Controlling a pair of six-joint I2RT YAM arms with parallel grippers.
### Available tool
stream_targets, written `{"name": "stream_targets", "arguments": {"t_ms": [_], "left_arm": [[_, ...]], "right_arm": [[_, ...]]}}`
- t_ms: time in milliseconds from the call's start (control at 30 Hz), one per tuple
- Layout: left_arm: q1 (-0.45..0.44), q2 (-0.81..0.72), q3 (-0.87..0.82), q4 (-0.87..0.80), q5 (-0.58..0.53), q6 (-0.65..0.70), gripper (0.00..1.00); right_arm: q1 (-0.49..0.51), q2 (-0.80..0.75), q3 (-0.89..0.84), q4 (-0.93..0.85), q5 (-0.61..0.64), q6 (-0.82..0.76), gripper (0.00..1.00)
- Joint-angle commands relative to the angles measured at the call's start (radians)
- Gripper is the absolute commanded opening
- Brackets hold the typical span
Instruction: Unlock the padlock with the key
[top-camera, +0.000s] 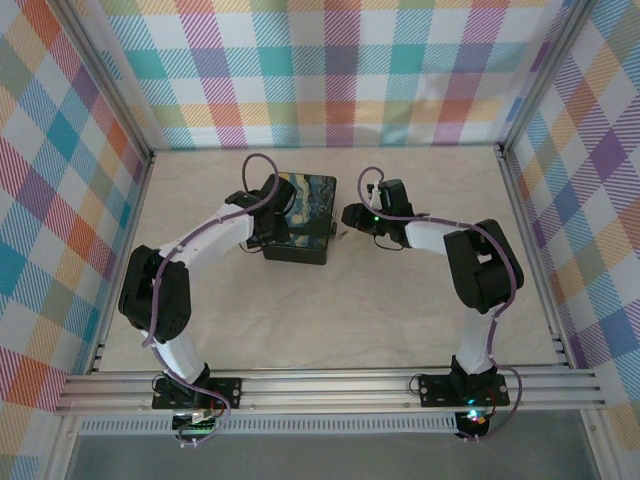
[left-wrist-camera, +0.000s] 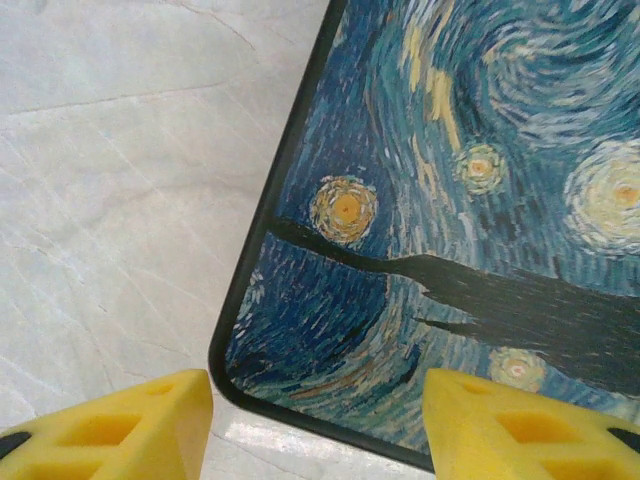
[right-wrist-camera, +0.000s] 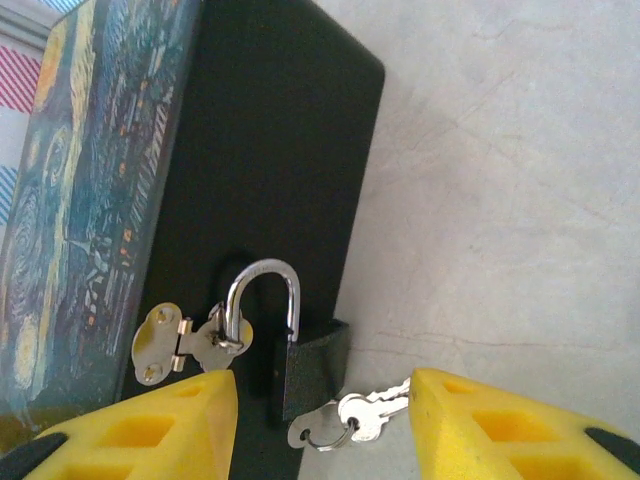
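The padlock (right-wrist-camera: 312, 368), small and dark with a silver shackle, hangs on the silver hasp (right-wrist-camera: 185, 343) on the side of the black box (right-wrist-camera: 270, 150). One shackle leg passes through the hasp loop, and the body hangs off the other leg. The key (right-wrist-camera: 318, 430) sticks out of the padlock's underside, joined by a ring to a second key (right-wrist-camera: 372, 412). My right gripper (right-wrist-camera: 325, 432) is open, its yellow fingers either side of the padlock and keys without touching them. My left gripper (left-wrist-camera: 320, 430) is open over a corner of the night-sky lid (left-wrist-camera: 450, 200).
The box (top-camera: 300, 220) sits at the middle back of the beige table (top-camera: 330, 320), with my left gripper (top-camera: 268, 235) at its left side and my right gripper (top-camera: 348, 217) at its right side. Plaid walls enclose the table on three sides.
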Motion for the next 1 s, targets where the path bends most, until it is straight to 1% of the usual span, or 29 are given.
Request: {"name": "stream_targets", "arguments": {"t_ms": [0,67,267,367,567,767,967], "left_arm": [[0.010,-0.041,0.049,-0.051,-0.002,0.010,0.58],[0.013,-0.036,0.055,-0.053,-0.009,0.011,0.58],[0.027,0.002,0.084,-0.048,-0.024,0.021,0.58],[0.032,0.028,0.089,-0.043,-0.037,0.030,0.58],[0.040,0.050,0.076,-0.028,-0.037,0.036,0.58],[0.045,0.065,0.074,-0.027,-0.045,0.045,0.58],[0.051,0.073,0.075,-0.027,-0.048,0.052,0.58]], "right_arm": [[0.025,0.040,0.003,-0.018,-0.032,0.041,0.47],[0.040,0.053,0.003,-0.012,-0.026,0.052,0.47],[0.051,0.088,-0.028,0.087,-0.063,0.128,0.45],[0.058,0.092,-0.025,0.101,-0.060,0.132,0.45],[0.059,0.110,-0.001,0.073,-0.021,0.119,0.45],[0.059,0.158,0.029,0.074,-0.024,0.108,0.43],[0.060,0.162,0.018,0.112,-0.046,0.114,0.43]]}}
